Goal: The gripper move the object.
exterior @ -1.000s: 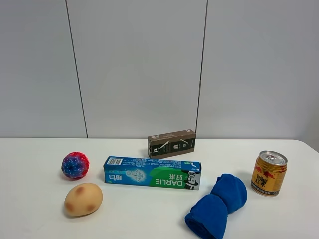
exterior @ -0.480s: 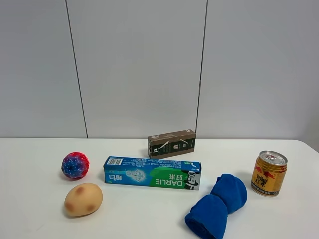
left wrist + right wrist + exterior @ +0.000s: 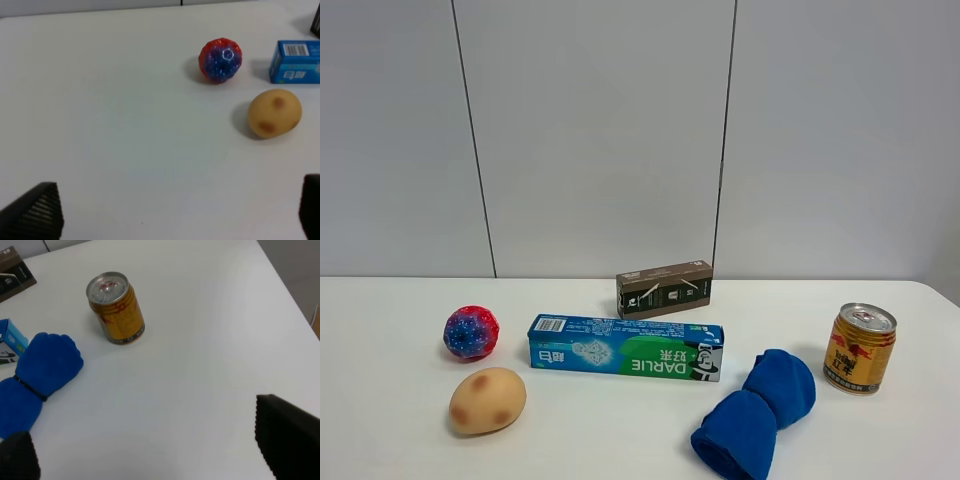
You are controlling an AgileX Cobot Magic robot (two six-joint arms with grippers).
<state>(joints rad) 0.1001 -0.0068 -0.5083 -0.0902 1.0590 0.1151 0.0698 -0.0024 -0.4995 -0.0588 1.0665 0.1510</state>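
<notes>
The object, a small bumpy ball [image 3: 471, 332] mottled red, pink and blue, sits on the white table at the left, behind a tan spotted lump [image 3: 487, 400]. It also shows in the left wrist view [image 3: 220, 60], well ahead of my left gripper [image 3: 177, 202], whose black fingertips [image 3: 37, 212] stand wide apart and empty above bare table. My right gripper [image 3: 145, 440] is open and empty too, above the table near the drink can [image 3: 115, 308]. Neither arm shows in the exterior high view.
A blue-green toothpaste box [image 3: 625, 347] lies mid-table with a dark brown box [image 3: 663, 288] behind it. A blue rolled cloth [image 3: 757, 410] lies front right, beside a gold drink can [image 3: 859, 348]. The table's right edge [image 3: 292, 295] shows in the right wrist view.
</notes>
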